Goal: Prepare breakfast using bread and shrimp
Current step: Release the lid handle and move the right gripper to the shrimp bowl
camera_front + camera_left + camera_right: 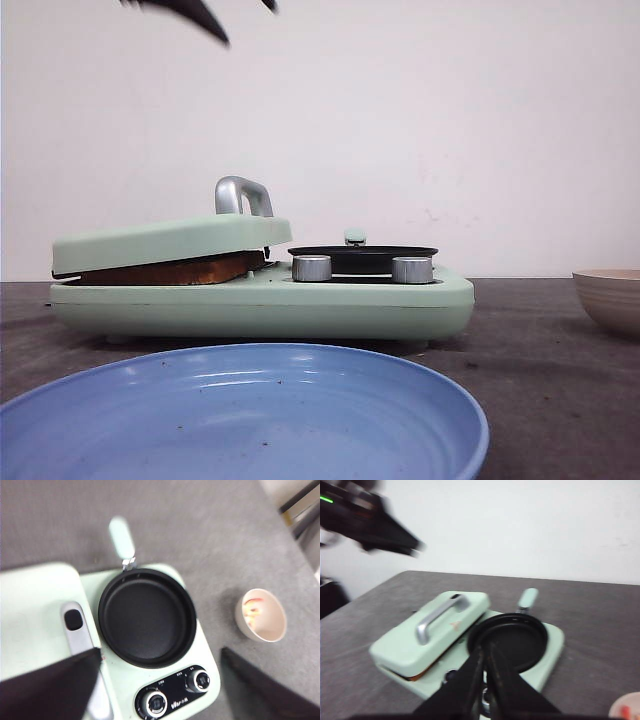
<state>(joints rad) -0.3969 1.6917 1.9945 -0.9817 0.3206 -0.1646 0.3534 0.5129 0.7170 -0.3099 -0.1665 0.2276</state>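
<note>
Bread (170,270) below left gripper (157,677) (apart).

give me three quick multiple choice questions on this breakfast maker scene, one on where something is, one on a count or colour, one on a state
1. Where is the bread?
A. on the blue plate
B. under the lid of the breakfast maker
C. in the black pan

2. How many knobs are on the breakfast maker's front?
A. one
B. two
C. four

3. What state is the black pan in?
A. empty
B. full of shrimp
C. covered by a lid

Answers:
1 B: the bread shows as a brown edge under the lid, with the blue plate bare.
2 B: two knobs sit by the pan.
3 A: the black pan is bare; pink pieces lie in the bowl.
</note>
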